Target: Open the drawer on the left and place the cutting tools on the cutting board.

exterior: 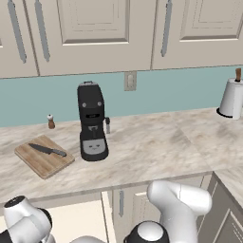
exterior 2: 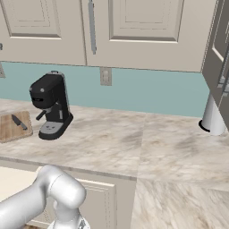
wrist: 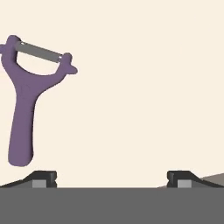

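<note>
The black-handled knife already lies on the wooden cutting board, which sits on the marble counter at the far left, just left of the black coffee machine. A small pepper mill stands behind the board against the blue backsplash.

Below the counter edge the drawer stands open, its pale cream inside showing at the lower left of the left base view, and the arm reaches down into it. In the hand view the gripper looks straight at the cream drawer floor with its fingers spread wide and nothing between them. The purple Y-shaped peeler lies flat on that floor, off to the left of the fingertips, blade end away from them and handle pointing back toward them.

The step in hand appears to be fetching the second tool. The next move likely calls for shifting the hand sideways until the slim purple handle sits between the fingers, lowering, and closing across it; the handle is thin and lies flat, so the fingers would need to come right down to the drawer floor.
</note>
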Controlling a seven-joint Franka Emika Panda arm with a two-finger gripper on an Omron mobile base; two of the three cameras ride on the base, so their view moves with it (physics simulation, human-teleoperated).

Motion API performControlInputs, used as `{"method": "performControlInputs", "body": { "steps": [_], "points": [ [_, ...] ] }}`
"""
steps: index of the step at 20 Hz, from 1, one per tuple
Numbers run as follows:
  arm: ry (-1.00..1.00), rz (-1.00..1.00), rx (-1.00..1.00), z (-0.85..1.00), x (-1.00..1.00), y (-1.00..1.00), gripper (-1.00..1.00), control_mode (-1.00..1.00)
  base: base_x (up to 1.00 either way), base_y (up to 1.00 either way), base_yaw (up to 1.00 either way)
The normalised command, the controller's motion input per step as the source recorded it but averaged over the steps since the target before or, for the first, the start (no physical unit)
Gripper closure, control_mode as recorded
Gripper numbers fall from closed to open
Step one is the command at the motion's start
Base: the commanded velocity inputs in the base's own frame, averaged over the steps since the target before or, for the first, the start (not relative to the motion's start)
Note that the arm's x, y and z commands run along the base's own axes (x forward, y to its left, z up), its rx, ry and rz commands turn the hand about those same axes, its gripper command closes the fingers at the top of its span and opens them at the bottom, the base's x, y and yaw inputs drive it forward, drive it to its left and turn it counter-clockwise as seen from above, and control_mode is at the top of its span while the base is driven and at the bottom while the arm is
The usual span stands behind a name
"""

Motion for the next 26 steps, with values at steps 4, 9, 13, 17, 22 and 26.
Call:
{"method": "performControlInputs", "body": {
  "steps": [4,9,13,17,22,26],
  "points": [
    [-0.01,0.03,0.07,0.00,0.00,0.12,-1.00,-1.00,0.00,0.00,0.00],
    [0.00,0.00,0.03,-0.08,0.00,0.01,-1.00,-1.00,0.00,0.00,0.00],
    [0.00,0.00,0.01,-0.17,0.00,0.00,-1.00,-1.00,0.00,0.00,0.00],
    [0.00,0.00,0.02,-0.17,0.00,0.01,-1.00,-1.00,0.00,0.00,0.00],
    [0.00,0.00,0.03,-0.07,0.07,0.06,-1.00,-1.00,0.00,0.00,0.00],
    [0.00,0.00,0.03,-0.03,0.08,0.06,-1.00,-1.00,0.00,0.00,0.00]
  ]
}}
